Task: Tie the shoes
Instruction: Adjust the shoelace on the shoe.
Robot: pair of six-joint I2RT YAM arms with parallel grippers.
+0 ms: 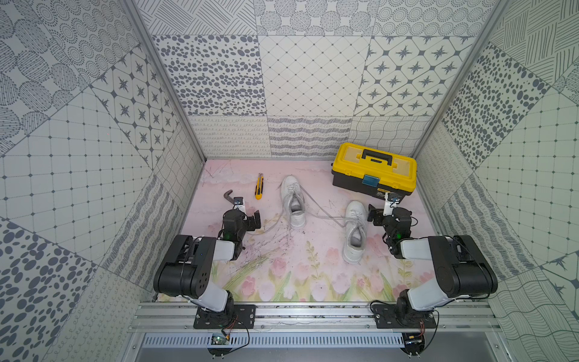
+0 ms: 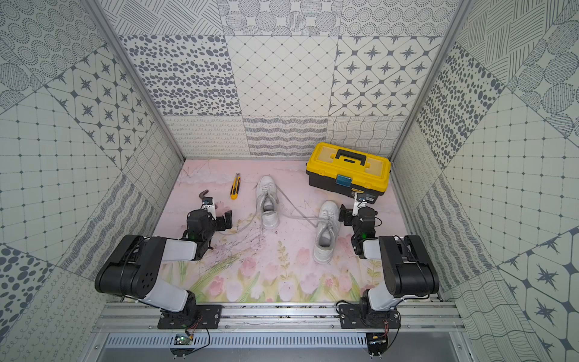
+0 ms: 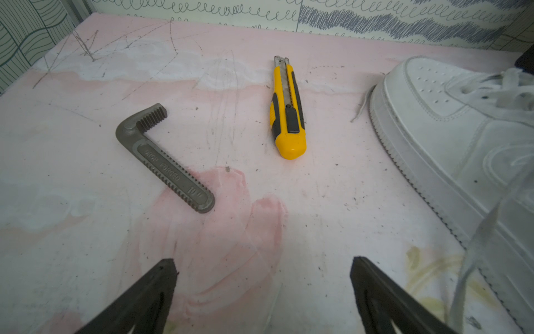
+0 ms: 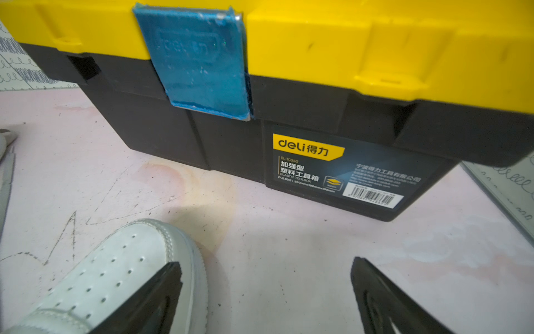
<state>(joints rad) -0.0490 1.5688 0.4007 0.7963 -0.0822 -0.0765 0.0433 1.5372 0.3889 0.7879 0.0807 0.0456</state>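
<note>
Both shoes are standing upright on the table (image 1: 313, 275) with their laces undone. The far shoe (image 1: 294, 200) is sitting near the middle, toward the back edge. The near shoe (image 1: 355, 233) is sitting to the right of it, closer to the front edge, and its toe is pointing at the toolbox (image 1: 374, 169) in the back right corner.

The left gripper (image 3: 263, 266) is hovering just beside the far shoe with its fingers spread wide and nothing between them. The right gripper (image 4: 265, 266) is also standing wide apart and empty, with one finger over the toe of the near shoe.

I am judging the shoes as light and rather stiff, so they are probably sliding easily if pulled. The laces (image 1: 316, 203) are looking soft, flat and limp, and they are lying on the table, so pinching them is asking for a low approach, a little back from the free ends.

Both top views are showing the laces crossing between the two shoes, which neither wrist view is giving. The left wrist view is showing a lace tip beside the far shoe's toe, the utility knife (image 3: 287, 115) and the whole wrench jaw (image 3: 164, 162); in the top views the arm is hiding part of it.
</note>
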